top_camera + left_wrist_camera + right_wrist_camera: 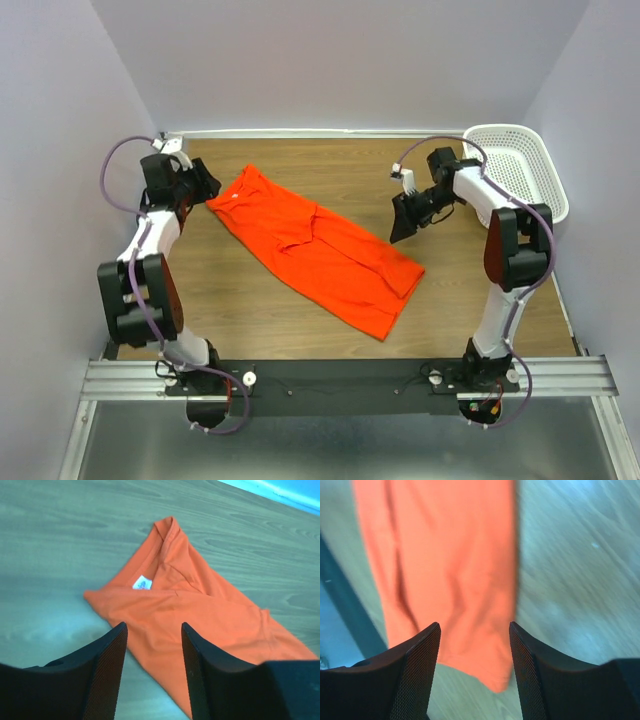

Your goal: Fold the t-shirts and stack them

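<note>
One bright orange-red t-shirt [318,250] lies on the wooden table, folded lengthwise into a long strip running from back left to front right. Its white neck label [142,583] shows in the left wrist view near the collar end. My left gripper [208,188] is open and empty, hovering just off the shirt's collar end [150,605]. My right gripper [403,228] is open and empty, above the table to the right of the strip; its wrist view looks down on the shirt's hem end [455,580], blurred.
A white lattice basket [525,165] stands at the back right corner. Walls close in the table at the back and both sides. The black rail [340,375] with the arm bases runs along the near edge.
</note>
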You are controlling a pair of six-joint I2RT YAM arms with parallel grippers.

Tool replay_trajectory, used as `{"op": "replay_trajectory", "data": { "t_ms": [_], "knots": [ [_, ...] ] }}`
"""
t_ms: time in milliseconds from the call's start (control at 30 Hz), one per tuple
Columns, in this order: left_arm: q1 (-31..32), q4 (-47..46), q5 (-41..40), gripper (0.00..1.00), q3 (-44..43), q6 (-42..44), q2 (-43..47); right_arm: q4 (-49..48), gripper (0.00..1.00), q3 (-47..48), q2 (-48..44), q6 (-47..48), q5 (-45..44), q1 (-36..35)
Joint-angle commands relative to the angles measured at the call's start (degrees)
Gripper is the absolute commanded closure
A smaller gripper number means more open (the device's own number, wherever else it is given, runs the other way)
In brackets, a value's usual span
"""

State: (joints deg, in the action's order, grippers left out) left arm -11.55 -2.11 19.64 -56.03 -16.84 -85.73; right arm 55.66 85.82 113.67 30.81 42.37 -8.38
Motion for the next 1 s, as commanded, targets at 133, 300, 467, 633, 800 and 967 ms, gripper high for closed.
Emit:
{"op": "replay_trajectory", "data": {
  "t_ms": [133,300,467,633,800,967],
  "knots": [
    [1.53,1.23,11.3,0.39,-13.39,16.38,-16.38,11.21,0.35,-2.06,-6.0,15.13,19.05,-0.67],
    [1.44,1.84,6.21,0.39,-14.72,23.25,-18.06,12.37,0.35,-4.17,-6.53,18.14,21.7,-0.85],
    [1.53,3.33,5.93,0.4,-17.35,27.65,-20.87,13.95,0.35,-4.79,-5.56,19.99,23.9,-1.28],
    [1.44,6.5,7.6,0.41,-19.99,34.23,-23.51,17.02,0.35,-5.05,-5.21,22.97,23.38,-1.72],
    [1.62,10.63,15.15,0.41,-21.83,38.98,-26.5,16.16,0.35,-6.71,-6.88,23.08,18.28,-3.3],
    [1.79,14.06,17.89,0.42,-22.98,41.8,-27.73,10.87,0.35,-10.32,-10.04,19.47,13.09,-4.62]
  ]
}}
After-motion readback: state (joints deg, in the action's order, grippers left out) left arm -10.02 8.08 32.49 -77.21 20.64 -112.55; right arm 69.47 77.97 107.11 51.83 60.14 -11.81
